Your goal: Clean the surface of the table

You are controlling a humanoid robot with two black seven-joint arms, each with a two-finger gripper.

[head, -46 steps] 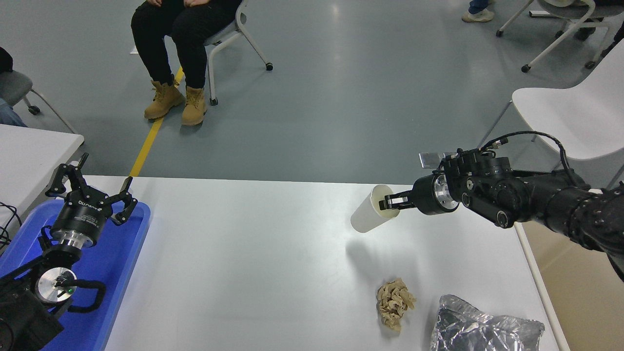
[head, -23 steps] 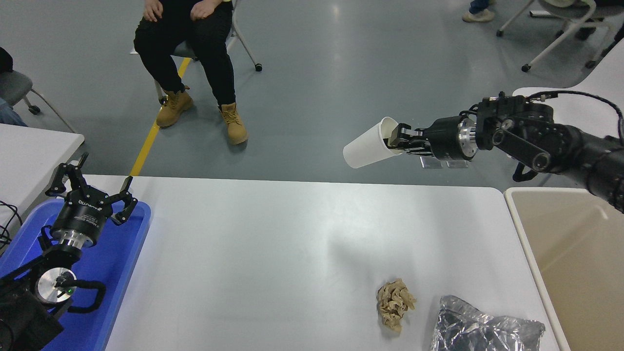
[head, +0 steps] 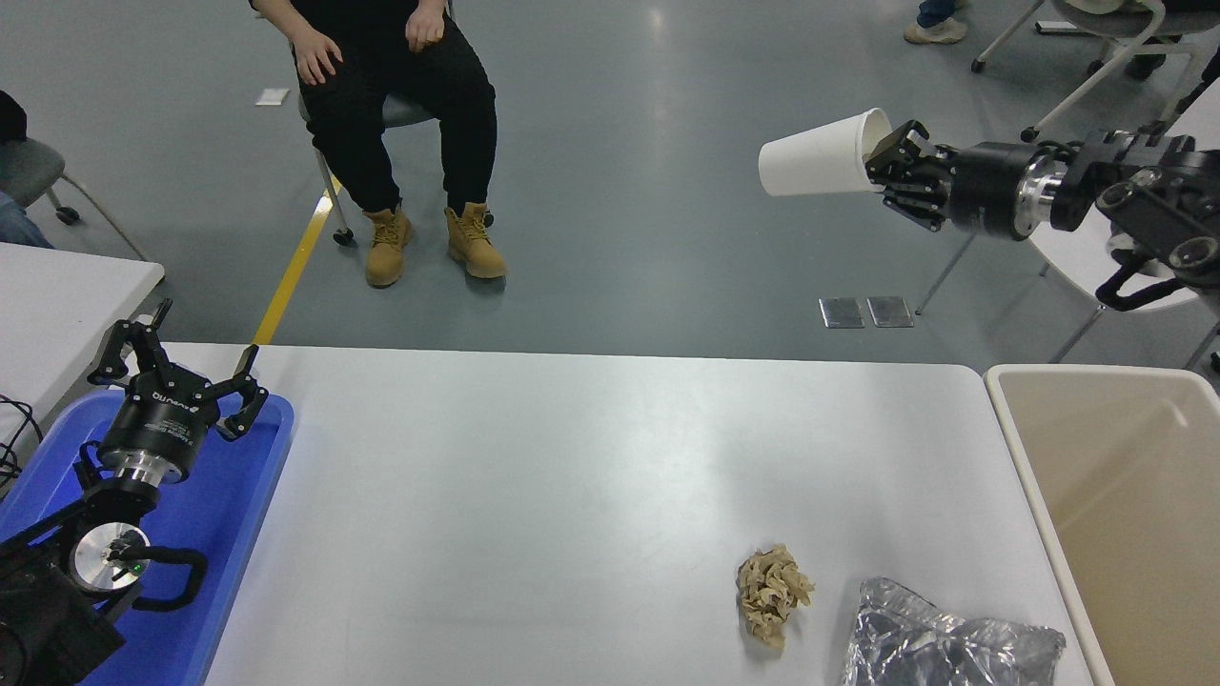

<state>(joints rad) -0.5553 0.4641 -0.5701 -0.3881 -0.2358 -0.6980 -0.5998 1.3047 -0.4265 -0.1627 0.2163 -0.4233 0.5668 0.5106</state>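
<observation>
A: At the lower left, the left gripper (head: 181, 367) sits parked over the blue tray (head: 250, 514), fingers spread and empty. The table surface (head: 534, 495) holds a crumpled paper wad (head: 772, 593) and a foil bag (head: 944, 643).

B: The right gripper (head: 882, 164), clamped on the paper cup (head: 818, 155), should swing over the beige bin (head: 1125, 505) before letting go.

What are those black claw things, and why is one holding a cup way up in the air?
They are a robot's two arms, seen from a camera up by its head, looking down over the white table surface. The right gripper pinches the rim of a white paper cup, held sideways high over the floor. The left gripper rests open above a blue tray. A crumpled brown paper and a shiny silver bag lie on the table. A beige bin stands at its right.
</observation>
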